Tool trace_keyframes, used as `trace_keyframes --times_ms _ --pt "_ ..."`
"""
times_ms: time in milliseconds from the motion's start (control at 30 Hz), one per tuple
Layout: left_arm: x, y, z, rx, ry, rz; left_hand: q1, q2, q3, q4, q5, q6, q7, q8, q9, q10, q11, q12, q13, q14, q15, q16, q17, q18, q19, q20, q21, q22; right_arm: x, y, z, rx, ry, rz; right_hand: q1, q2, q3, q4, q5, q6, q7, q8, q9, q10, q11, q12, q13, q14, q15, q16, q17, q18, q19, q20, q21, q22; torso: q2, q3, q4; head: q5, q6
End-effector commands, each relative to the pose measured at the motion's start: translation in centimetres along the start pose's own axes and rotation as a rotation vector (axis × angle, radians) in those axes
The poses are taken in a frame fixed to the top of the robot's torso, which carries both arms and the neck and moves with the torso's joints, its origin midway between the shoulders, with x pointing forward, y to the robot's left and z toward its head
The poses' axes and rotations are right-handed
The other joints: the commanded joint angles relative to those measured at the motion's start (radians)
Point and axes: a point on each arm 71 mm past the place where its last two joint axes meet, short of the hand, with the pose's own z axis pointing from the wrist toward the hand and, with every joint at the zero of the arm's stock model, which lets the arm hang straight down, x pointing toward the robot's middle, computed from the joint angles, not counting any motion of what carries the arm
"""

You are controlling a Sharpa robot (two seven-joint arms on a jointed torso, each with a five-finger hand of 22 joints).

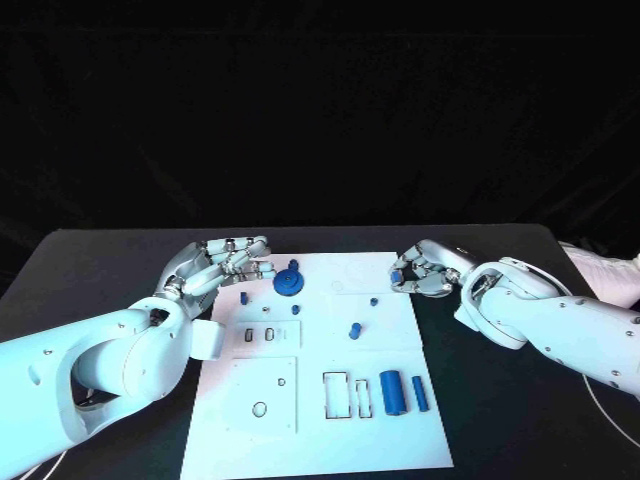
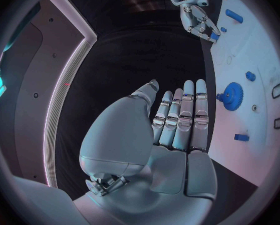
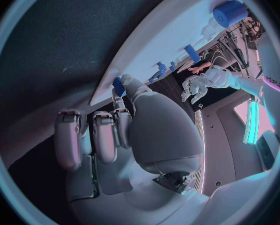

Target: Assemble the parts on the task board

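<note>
The right hand (image 1: pixel 424 272) is pinching a small blue part (image 3: pixel 117 85) at the board's (image 1: pixel 392 420) far right edge. The left hand (image 1: pixel 222 265) is hovering released by the gear (image 1: pixel 290 281).

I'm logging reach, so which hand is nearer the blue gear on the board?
Left. The left hand sits just beside the blue gear; the right hand is across the task board.
</note>
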Motion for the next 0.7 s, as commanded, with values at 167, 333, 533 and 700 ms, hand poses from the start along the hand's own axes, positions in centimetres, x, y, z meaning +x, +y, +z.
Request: trace_keyframes --times_ms 167,333,533,700 --pt "0.1 -0.1 -0.1 0.007 0.017 -0.009 0.008 -0.003 0.0 -0.006 -0.005 0.002 0.005 -0.003 -0.001 -0.001 0.008 -0.007 -0.001 -0.002 0.002 -0.005 0.001 0.011 0.006 0.001 -0.002 -0.001 -0.5 1.5 0.0 -0.026 -0.064 0.011 0.003 0.029 0.007 -0.002 -0.006 0.043 -0.029 0.024 0.022 0.015 -0.011 0.002 0.136 0.088 -0.01 0.006 0.196 -0.016 0.034 -0.013 0.006 0.084 0.0 -0.002 0.0034 0.001 0.0" --pt "0.1 -0.2 -0.1 0.007 0.015 -0.008 0.008 -0.003 0.0 -0.006 -0.005 0.002 0.005 -0.003 -0.001 -0.001 0.008 -0.007 -0.001 -0.002 0.002 -0.005 0.001 0.011 0.006 0.001 -0.002 -0.001 -0.2 3.7 0.4 -0.045 -0.058 0.041 -0.006 0.029 0.006 -0.001 -0.01 0.039 -0.029 0.023 0.024 0.014 -0.011 -0.001 0.135 0.088 -0.011 0.006 0.196 -0.015 0.034 -0.016 0.005 0.083 -0.001 -0.0028 0.0031 0.009 -0.001" --pt "0.0 -0.1 0.0 0.008 0.012 -0.006 0.008 -0.003 0.0 -0.006 -0.005 0.002 0.005 -0.003 -0.001 -0.001 0.008 -0.007 -0.001 -0.002 0.002 -0.005 0.001 0.011 0.006 0.001 -0.002 -0.001 1.1 7.0 1.2 -0.067 -0.024 0.066 -0.016 0.031 0.006 0.001 -0.017 0.032 -0.028 0.02 0.025 0.011 -0.011 -0.007 0.13 0.088 -0.011 0.005 0.194 -0.015 0.032 -0.017 0.002 0.078 -0.005 -0.0054 0.0092 0.021 -0.009" --pt "-0.2 -0.1 0.1 0.008 0.009 -0.004 0.008 -0.003 0.0 -0.006 -0.005 0.002 0.005 -0.003 -0.001 -0.001 0.008 -0.007 -0.001 -0.002 0.002 -0.005 0.001 0.011 0.006 0.001 -0.002 -0.001 2.4 10.1 1.7 -0.09 0.01 0.06 -0.023 0.031 0.007 0.002 -0.022 0.025 -0.025 0.016 0.024 0.008 -0.009 -0.014 0.126 0.087 -0.011 0.003 0.191 -0.013 0.029 -0.018 -0.001 0.072 -0.009 -0.0086 0.0133 0.032 -0.019"
